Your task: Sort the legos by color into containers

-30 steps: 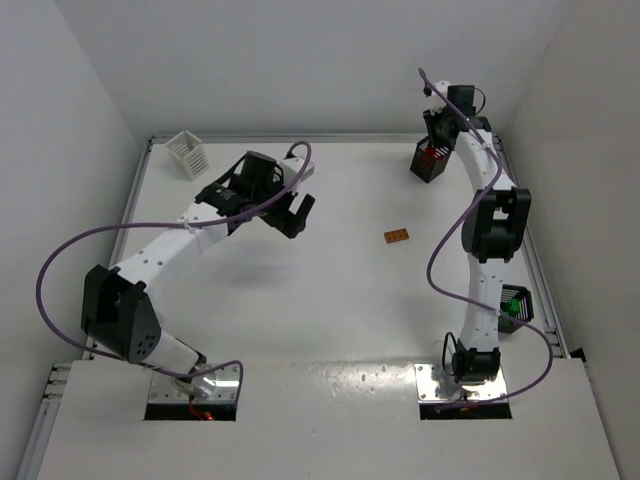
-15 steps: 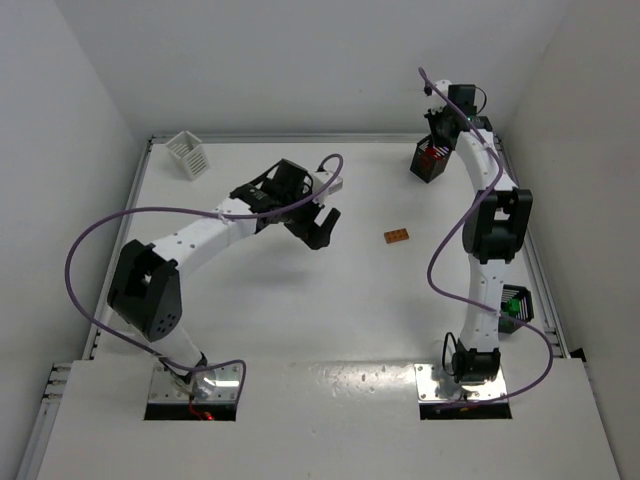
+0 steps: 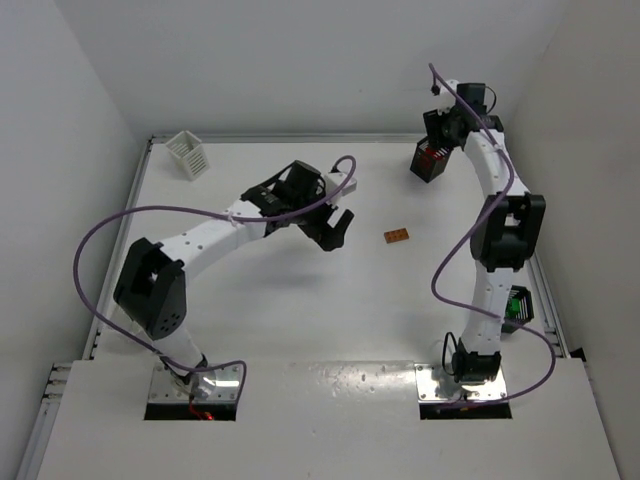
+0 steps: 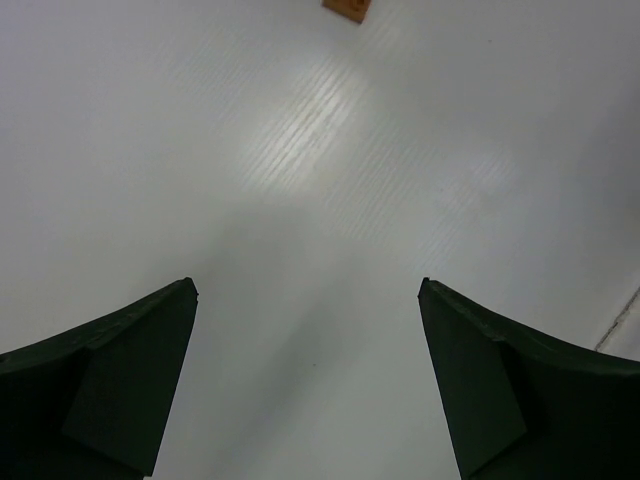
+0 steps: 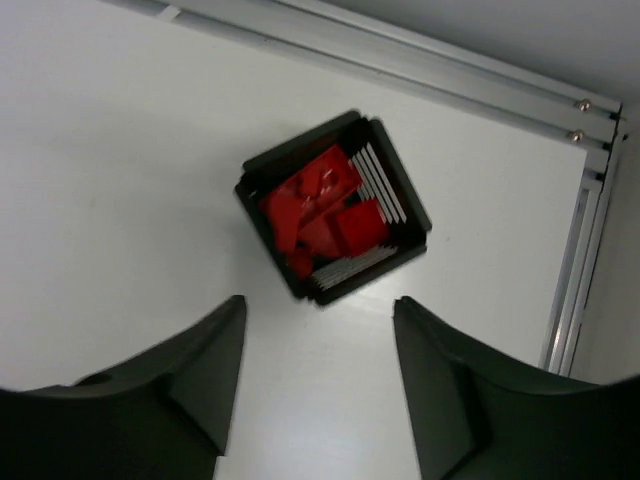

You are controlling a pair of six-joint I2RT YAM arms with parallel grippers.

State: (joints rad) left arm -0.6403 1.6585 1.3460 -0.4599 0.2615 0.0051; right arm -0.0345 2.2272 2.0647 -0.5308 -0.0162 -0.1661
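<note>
**Left gripper** (image 3: 337,230): the jaws are spread wide with nothing between them. In the top view it hangs over the table (image 3: 300,330), slightly left of centre. In the left wrist view its fingers (image 4: 110,390) fill the two lower corners, with only white surface between them.

**Orange brick** (image 3: 396,236): it lies flat on the table just right of the left gripper and does not touch it. In the left wrist view it is cut off by the top edge of the frame (image 4: 346,8).

**Right gripper** (image 3: 438,128): it sits at the upper right of the top view, above the black basket (image 3: 420,168). In the right wrist view its fingers (image 5: 170,390) stand apart along the lower edge and hold nothing.

**Black basket** (image 5: 385,190): it stands on the table near the rail (image 5: 400,65), turned diagonally in the frame. Red legos (image 5: 320,205) are piled inside it, towards its left side.

**White basket** (image 3: 190,158): it stands in the upper left corner of the table. Its contents cannot be made out.

**Second black basket** (image 3: 528,312): it stands at the right edge of the table, partly hidden behind the right arm. Green legos (image 3: 514,300) show inside it.
</note>
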